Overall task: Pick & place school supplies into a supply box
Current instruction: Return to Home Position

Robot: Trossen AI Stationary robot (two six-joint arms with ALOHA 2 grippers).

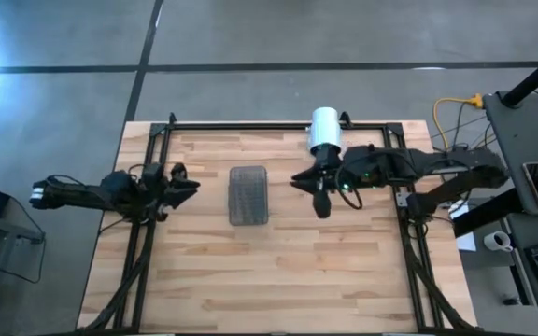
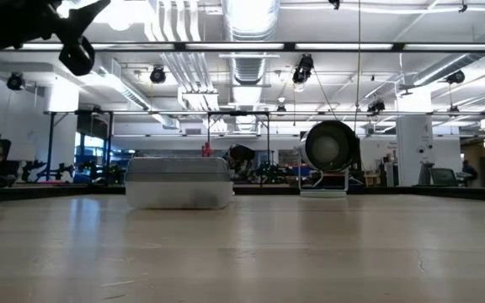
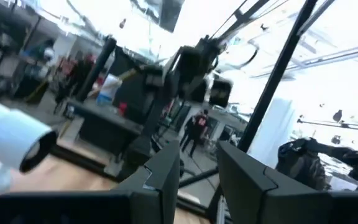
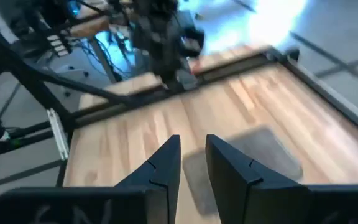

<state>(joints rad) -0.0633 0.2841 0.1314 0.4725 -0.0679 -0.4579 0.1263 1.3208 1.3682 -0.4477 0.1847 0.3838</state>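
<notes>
The supply box [image 1: 247, 195] is a small translucent grey case with a dotted lid. It lies flat on the middle of the table, also seen in the low view [image 2: 178, 181] and the right wrist view [image 4: 253, 155]. No pens, pencils or scissors show in any view. My left gripper [image 1: 191, 184] hangs above the table to the left of the box, with its fingers [image 3: 166, 177] slightly apart and nothing between them. My right gripper [image 1: 310, 181] hangs to the right of the box, also slightly open [image 4: 193, 163] and empty.
A white cylinder [image 1: 325, 131] lies on its side near the table's far edge, just beyond my right gripper; it also shows in the low view [image 2: 331, 147]. A black metal frame [image 1: 250, 124] runs along the table's far, left and right edges. Bare wood lies toward the near edge.
</notes>
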